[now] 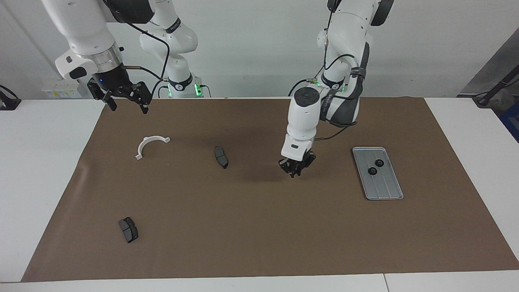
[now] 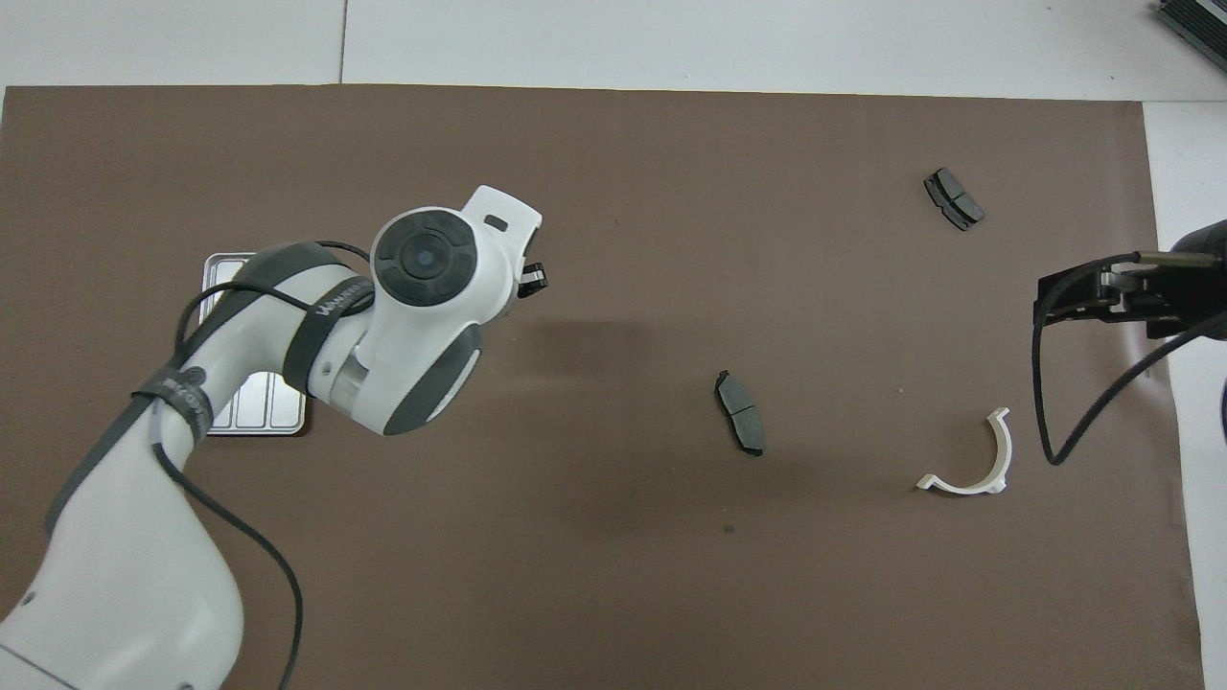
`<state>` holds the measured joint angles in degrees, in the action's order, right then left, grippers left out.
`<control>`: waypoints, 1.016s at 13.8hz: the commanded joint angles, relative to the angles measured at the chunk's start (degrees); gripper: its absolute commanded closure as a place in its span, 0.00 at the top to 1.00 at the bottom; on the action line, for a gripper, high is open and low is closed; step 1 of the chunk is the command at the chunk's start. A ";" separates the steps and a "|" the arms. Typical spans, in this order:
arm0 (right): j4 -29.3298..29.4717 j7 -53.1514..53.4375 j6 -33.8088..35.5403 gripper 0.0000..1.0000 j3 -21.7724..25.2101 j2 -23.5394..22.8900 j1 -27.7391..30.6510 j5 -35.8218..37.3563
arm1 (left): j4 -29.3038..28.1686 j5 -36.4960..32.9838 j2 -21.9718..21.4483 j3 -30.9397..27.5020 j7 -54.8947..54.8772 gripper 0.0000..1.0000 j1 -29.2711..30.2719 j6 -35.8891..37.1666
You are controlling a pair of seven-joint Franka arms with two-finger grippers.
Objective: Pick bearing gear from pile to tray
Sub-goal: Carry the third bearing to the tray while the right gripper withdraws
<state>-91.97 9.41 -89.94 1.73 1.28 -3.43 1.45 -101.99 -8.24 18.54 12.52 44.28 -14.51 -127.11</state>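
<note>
Presently: left gripper (image 1: 297, 170), frame centre, pinched shut, apparently carrying a gear (hidden) toward the tray (image 1: 387, 190) holding two gears (image 1: 375, 166). Right gripper (image 1: 125, 100), upper left, wide, waiting.

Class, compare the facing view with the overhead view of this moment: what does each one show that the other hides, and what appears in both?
Only the facing view shows the two gears lying in the tray, and the left gripper, shut, raised over the mat between the tray and the middle brake pad. Only the overhead view shows the left arm covering most of the tray. Both show the two brake pads, including the corner one, the white bracket and the waiting right gripper, open.
</note>
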 commanded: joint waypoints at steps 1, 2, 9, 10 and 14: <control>1.53 -1.41 1.26 1.00 -0.41 -1.10 0.70 -0.23 | -1.63 6.64 -5.26 0.49 -15.38 0.00 8.50 6.76; 1.53 -1.41 1.44 1.00 -0.50 -1.19 0.79 -0.22 | -1.72 6.75 -5.62 0.32 -21.19 0.00 11.32 9.58; 0.65 -1.23 0.82 1.00 -0.59 -0.66 0.70 -1.28 | -7.69 6.84 -6.94 0.14 -50.85 0.02 27.08 9.17; 0.48 -1.41 0.82 1.00 -0.59 -0.57 0.70 -1.37 | -9.09 6.84 -7.63 0.05 -51.91 0.03 27.08 8.99; 0.47 -1.41 0.91 1.00 -0.59 -0.57 0.79 -1.37 | -15.24 6.84 -9.31 0.14 -52.45 0.06 26.91 5.92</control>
<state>-91.90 9.41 -89.94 1.46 0.88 -3.40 1.42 -112.27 -2.40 12.44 12.85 -6.78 12.43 -118.79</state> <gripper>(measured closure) 0.000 0.771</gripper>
